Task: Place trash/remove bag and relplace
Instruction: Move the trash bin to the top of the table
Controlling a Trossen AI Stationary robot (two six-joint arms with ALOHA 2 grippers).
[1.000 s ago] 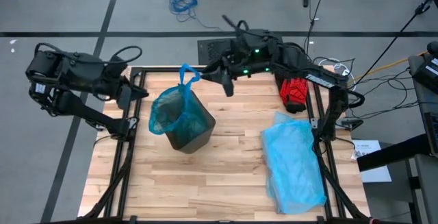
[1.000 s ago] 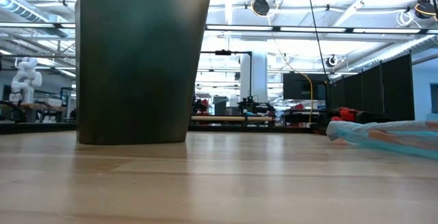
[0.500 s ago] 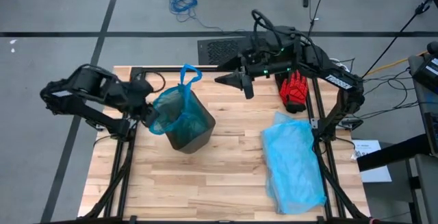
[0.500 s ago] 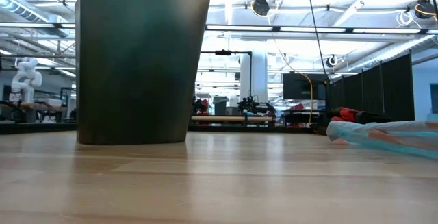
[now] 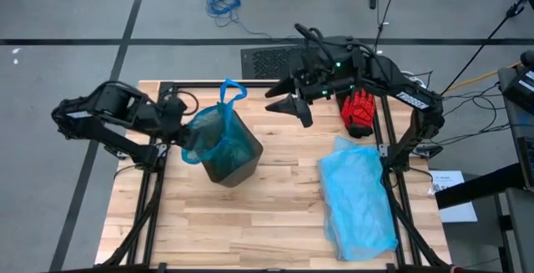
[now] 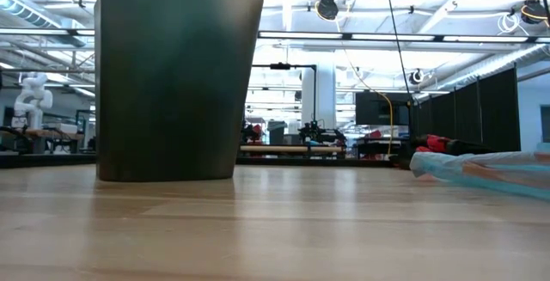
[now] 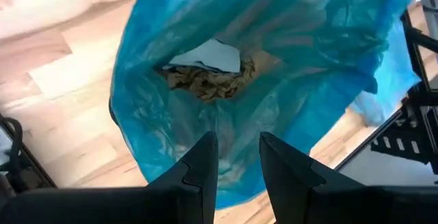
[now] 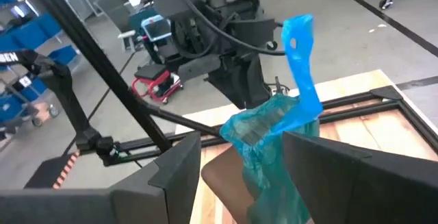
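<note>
Sitting inside the dark grey bin (image 5: 236, 169) toward the left rear of the wooden table (image 5: 275, 219): the teal-green bag (image 5: 219, 131), lining the bin and spilling over its rim, with one bright blue handle loop (image 5: 229, 90) sticking up on the far side. Lying at the bottom of the bag in the left wrist view: the trash, a heap of knobbly brown paper scraps (image 7: 213, 81) with a white scrap (image 7: 209, 54) resting on top. Hanging at the bag's left edge: the left gripper (image 5: 184, 135), pointing down into the open mouth, its claw standing a little apart with only a narrow gap and nothing seen pinched in it; cannot tell whether it is touching the plastic. Hovering above the table's far edge, off to the right of the bag and clear of it: the right gripper (image 5: 288, 106), its claw half open and holding nothing, looking back toward the blue loop (image 8: 301, 53) and the bag's crumpled rim (image 8: 270, 125). Lying flat on the right half of the table, well apart from the bin: a paler sky-blue plastic bag (image 5: 359, 198). Resting beyond it by the right rear corner: a red glove (image 5: 359, 111). Filling the left of the low view: the bin's dark wall (image 6: 172, 75), standing upright on the wood, with the pale bag (image 6: 490, 169) stretching low at the right.
</note>
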